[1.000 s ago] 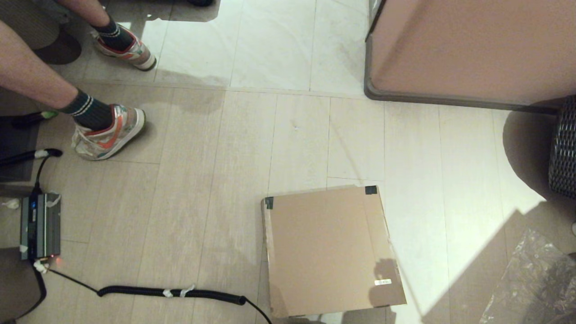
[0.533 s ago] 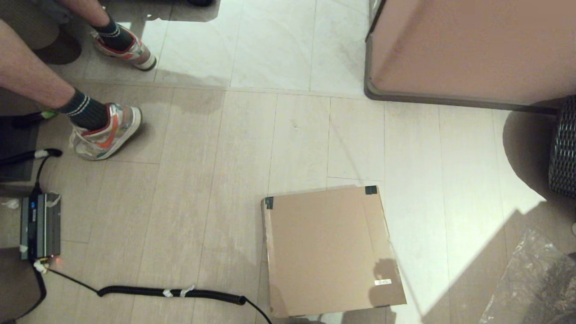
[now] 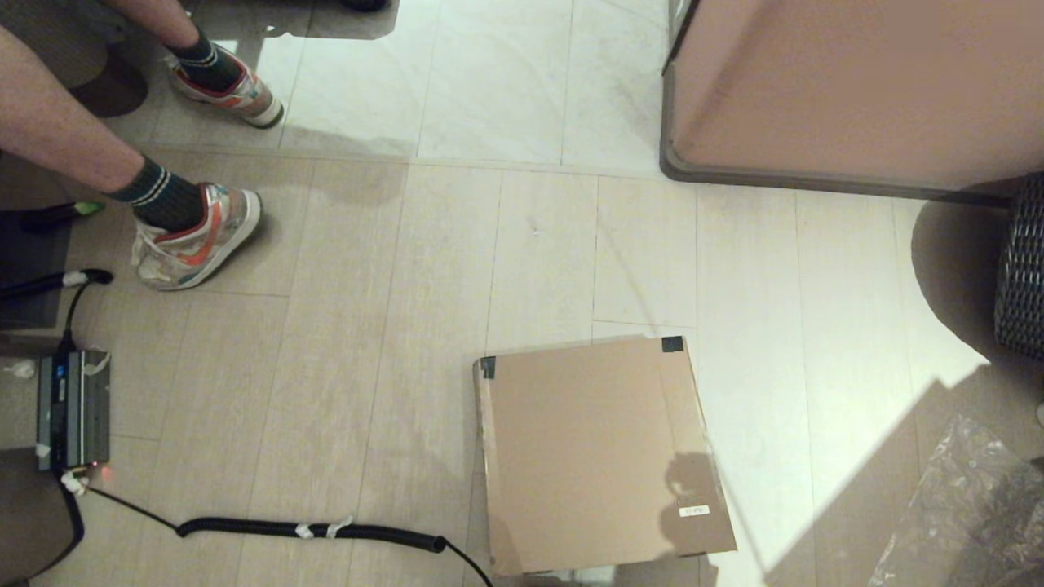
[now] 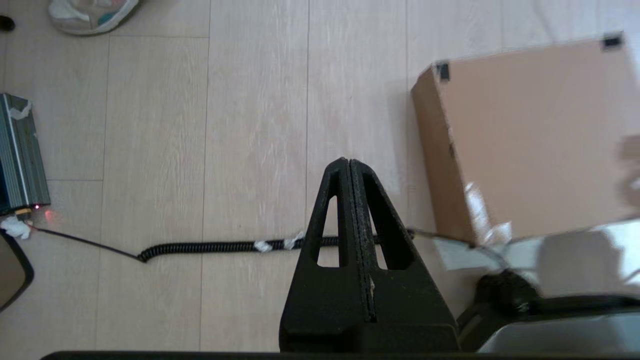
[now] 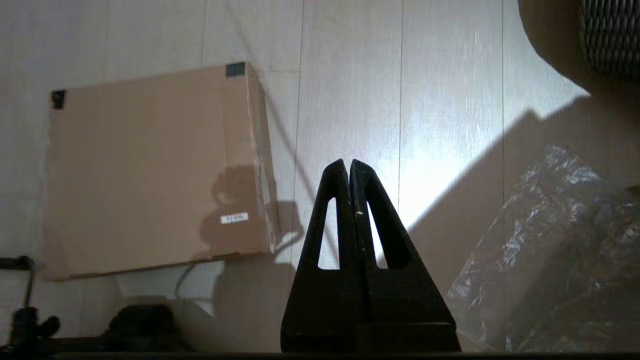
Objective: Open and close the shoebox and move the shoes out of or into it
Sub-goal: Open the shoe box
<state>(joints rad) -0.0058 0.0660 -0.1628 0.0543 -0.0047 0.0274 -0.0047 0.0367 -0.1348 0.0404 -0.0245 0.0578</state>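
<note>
1. Pale plank flooring fills the head view. The shoebox point(image 3: 599, 456) sits on the floor point(image 3: 391, 367) with its lid down flat, black tape on its two far corners and a small white sticker near its near right corner. A pinkish cabinet point(image 3: 848, 90) stands well beyond it. Compared with a second ago, the box has not moved; only the bystander's foot point(image 3: 196, 236) at far left has shifted slightly, and the shadow on the lid near the sticker has grown and crept inward. Neither arm shows in this view. No loose white shoes are visible, so they are presumably inside the closed box.

2. Left wrist view: the left hand point(image 4: 348, 162) hangs above bare floor, fingers pressed together and holding nothing. The box lies just to one side; a coiled cable point(image 4: 210, 246) runs beneath the hand.

3. Right wrist view: the right hand point(image 5: 348, 164) is likewise pressed together and empty, over floor between the box and a crinkled plastic sheet point(image 5: 550, 240).

4. Judgement: the growing shadow suggests an arm starting toward the lid. Lid opening has not begun.
</note>
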